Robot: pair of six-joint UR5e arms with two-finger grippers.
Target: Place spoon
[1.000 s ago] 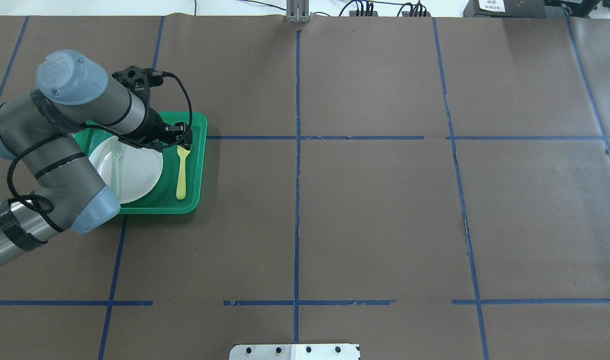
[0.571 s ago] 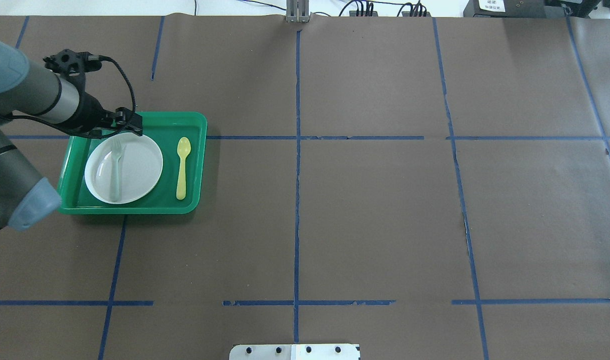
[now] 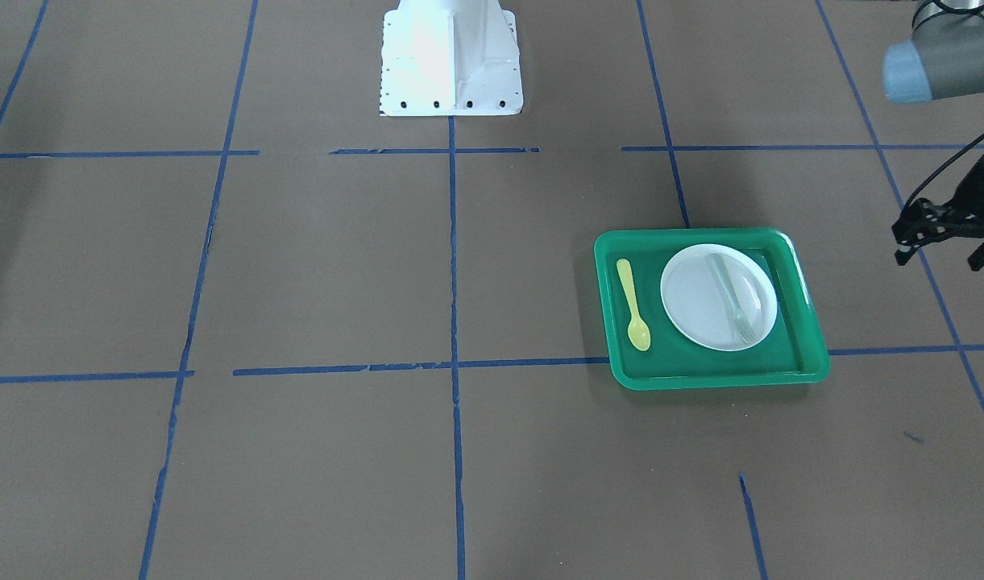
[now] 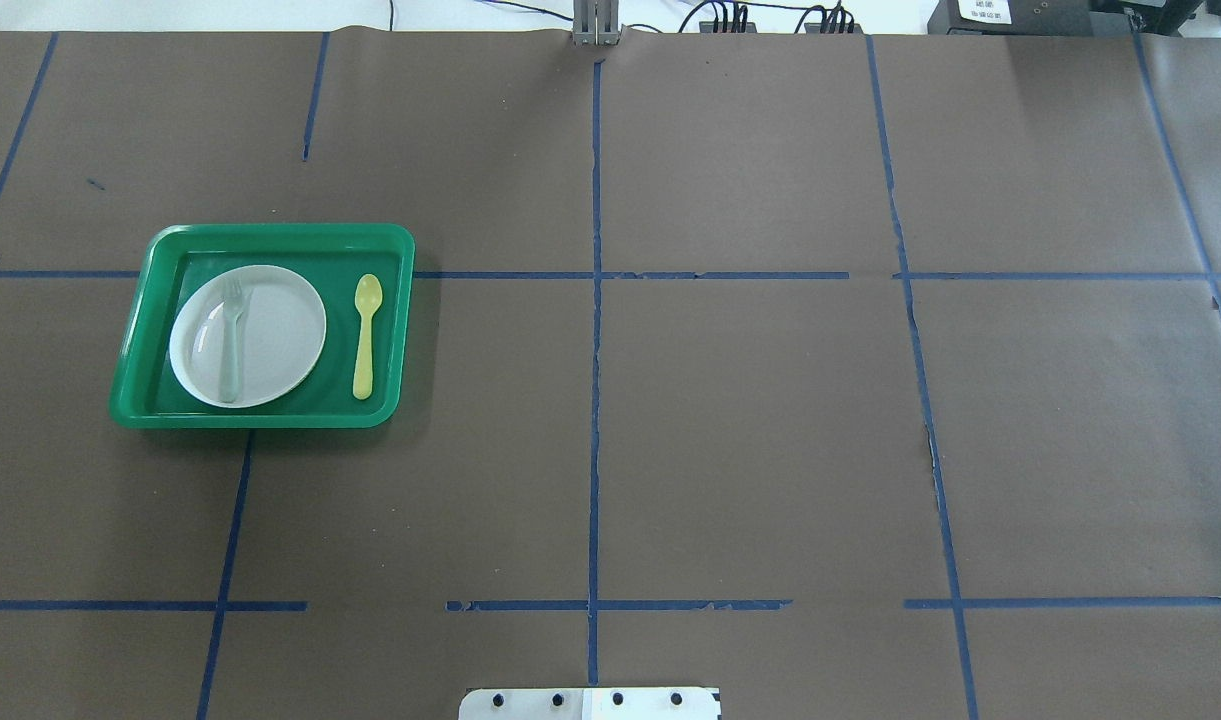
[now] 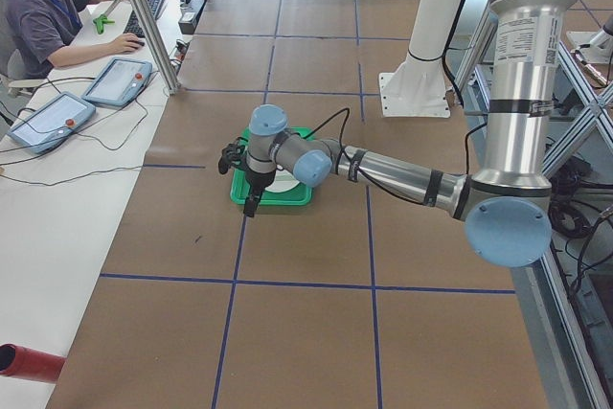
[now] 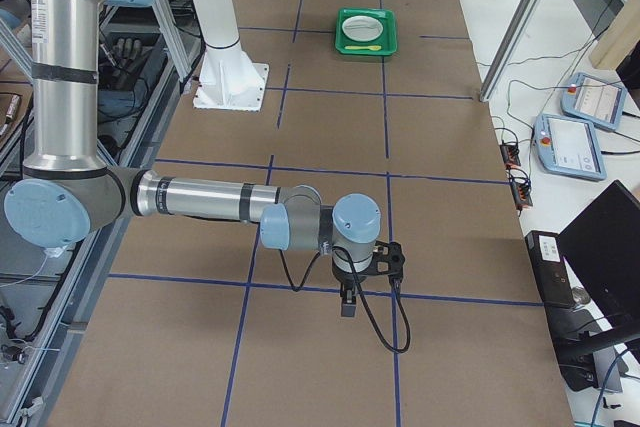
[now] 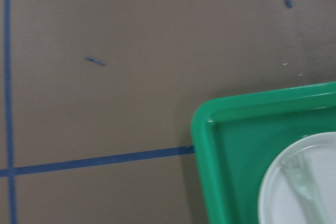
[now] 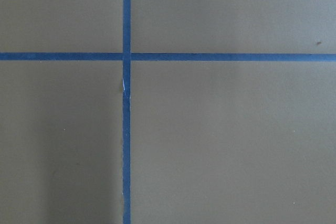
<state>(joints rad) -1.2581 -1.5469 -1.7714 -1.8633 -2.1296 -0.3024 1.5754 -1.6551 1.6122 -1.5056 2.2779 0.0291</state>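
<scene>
The yellow spoon (image 4: 366,336) lies flat in the green tray (image 4: 270,236), to the right of the white plate (image 4: 280,340), with its bowl pointing away from the robot. It also shows in the front-facing view (image 3: 633,304). A pale grey-green fork (image 4: 232,340) lies on the plate. My left gripper (image 3: 940,254) is open and empty, hovering off the tray's side, well apart from the spoon. My right gripper (image 6: 347,305) shows only in the exterior right view, low over bare table far from the tray; it is open and empty.
The tray's corner (image 7: 202,129) and plate edge (image 7: 283,192) show in the left wrist view. Brown paper with blue tape lines (image 4: 595,400) covers the table. The white robot base plate (image 3: 450,56) stands at the robot's side.
My left arm has pulled back from over the tray to the left, out of the overhead view. The spoon stays lying in the tray where it was.
</scene>
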